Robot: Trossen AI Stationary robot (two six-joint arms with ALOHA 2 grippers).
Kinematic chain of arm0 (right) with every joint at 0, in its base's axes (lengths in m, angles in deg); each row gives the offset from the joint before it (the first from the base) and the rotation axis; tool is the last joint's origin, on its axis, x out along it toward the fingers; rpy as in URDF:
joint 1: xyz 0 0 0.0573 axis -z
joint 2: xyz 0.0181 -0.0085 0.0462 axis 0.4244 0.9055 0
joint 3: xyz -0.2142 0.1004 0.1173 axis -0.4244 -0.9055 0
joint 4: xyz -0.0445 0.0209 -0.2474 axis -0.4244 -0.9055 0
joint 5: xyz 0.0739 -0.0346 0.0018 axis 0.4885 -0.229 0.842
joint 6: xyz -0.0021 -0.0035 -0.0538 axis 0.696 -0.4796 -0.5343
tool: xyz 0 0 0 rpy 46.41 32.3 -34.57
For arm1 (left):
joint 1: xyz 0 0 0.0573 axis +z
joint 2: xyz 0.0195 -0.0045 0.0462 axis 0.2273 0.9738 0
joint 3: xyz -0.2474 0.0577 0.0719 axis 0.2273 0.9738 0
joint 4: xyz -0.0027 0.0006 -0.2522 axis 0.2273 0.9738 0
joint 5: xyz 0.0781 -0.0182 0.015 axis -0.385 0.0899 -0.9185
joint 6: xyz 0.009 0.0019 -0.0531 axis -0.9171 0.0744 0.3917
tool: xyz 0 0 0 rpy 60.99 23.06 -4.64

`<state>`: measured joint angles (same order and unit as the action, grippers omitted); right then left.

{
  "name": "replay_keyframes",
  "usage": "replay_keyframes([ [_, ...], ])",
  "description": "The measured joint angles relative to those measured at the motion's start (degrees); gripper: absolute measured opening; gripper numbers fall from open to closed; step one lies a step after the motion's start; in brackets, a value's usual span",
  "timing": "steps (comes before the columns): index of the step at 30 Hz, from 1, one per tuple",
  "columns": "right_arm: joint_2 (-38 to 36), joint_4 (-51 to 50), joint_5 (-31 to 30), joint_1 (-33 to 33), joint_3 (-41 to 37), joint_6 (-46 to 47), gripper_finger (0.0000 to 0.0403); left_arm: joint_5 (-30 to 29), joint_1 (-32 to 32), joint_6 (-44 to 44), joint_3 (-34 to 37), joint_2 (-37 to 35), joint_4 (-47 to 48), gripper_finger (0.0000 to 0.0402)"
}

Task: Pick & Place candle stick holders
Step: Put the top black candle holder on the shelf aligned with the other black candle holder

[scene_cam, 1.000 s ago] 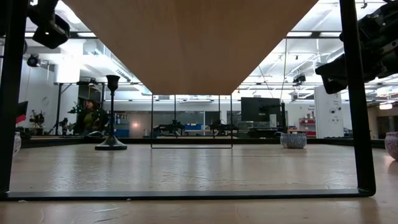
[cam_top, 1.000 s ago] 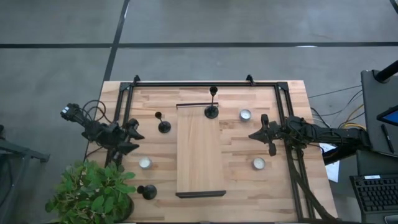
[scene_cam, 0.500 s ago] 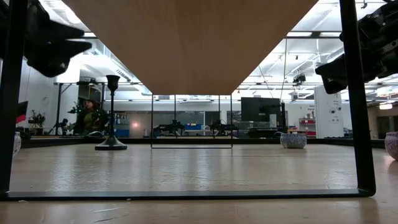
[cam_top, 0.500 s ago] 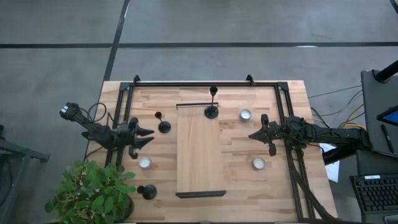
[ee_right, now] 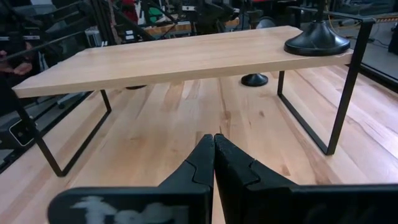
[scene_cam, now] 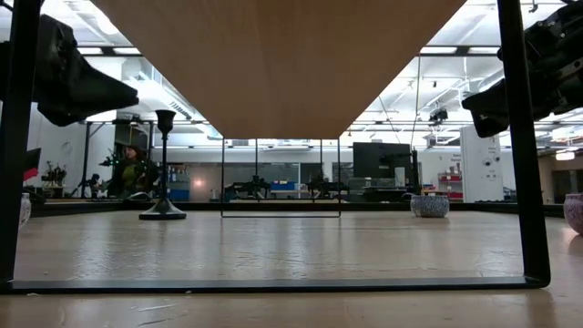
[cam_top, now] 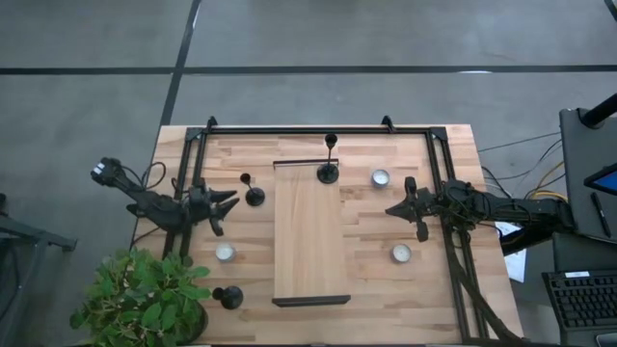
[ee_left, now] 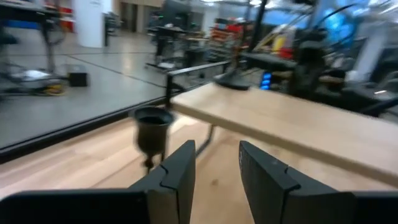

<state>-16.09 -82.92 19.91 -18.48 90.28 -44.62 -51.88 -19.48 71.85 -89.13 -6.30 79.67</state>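
From the high view I see a leafy green potted plant (cam_top: pixel 145 299) at the table's near left corner. Just beside it a small black metal candle stick holder (cam_top: pixel 228 298) stands on the light wooden table (cam_top: pixel 386 289). A short white tealight in a silver cup (cam_top: pixel 225 253) sits above it in the picture.

Left gripper (cam_top: pixel 228 200): over the table's left part, pointing at a second black holder (cam_top: pixel 253 193) just ahead of it, not touching. Left wrist view: fingers (ee_left: pixel 177 171) slightly parted, nothing between them; that holder's cup (ee_left: pixel 152 129) is near the tips.

Centre: a raised rectangular wooden shelf on a thin black metal frame (cam_top: pixel 310 231). The third black holder (cam_top: pixel 328 170) stands on its far end.

Right of the shelf I see two more tealights, one far (cam_top: pixel 380 177), one near (cam_top: pixel 401 253).

Right gripper (cam_top: pixel 403 210): hovering between those two, well apart from any holder. Right wrist view: fingers (ee_right: pixel 202 165) pressed together, empty.
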Motion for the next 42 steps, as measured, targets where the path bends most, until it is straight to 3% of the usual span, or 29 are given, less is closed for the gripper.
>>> replay_keyframes([
  [8, 0.0, 0.0, 0.0, 0.0, 0.0, 0.0, 0.0009, -4.4, 0.6, 3.4, 0.0, 5.4, 0.2, 0.0120],
  [21, 0.0, 0.0, 0.0, 0.0, 0.0, 0.0, 0.0009, -4.3, 1.5, 8.1, -5.0, 15.0, 1.8, 0.0120],
  [24, 0.0, 0.0, 0.0, 0.0, 0.0, 0.0, 0.0009, -4.3, 1.6, 10.3, -7.9, 17.1, 7.1, 0.0120],
  [31, 0.0, 0.0, 0.0, 0.0, 0.0, 0.0, 0.0008, -1.3, 2.8, 25.3, -14.9, 21.3, 27.3, 0.0120],
  [37, 0.0, 0.0, 0.0, 0.0, 0.0, 0.0, 0.0008, 0.1, 4.3, 26.3, -17.1, 23.8, 30.9, 0.0120],
  [42, 0.0, 0.0, 0.0, 0.0, 0.0, 0.0, 0.0008, 5.5, 8.6, 28.1, -16.8, 25.9, 32.1, 0.0120],
])
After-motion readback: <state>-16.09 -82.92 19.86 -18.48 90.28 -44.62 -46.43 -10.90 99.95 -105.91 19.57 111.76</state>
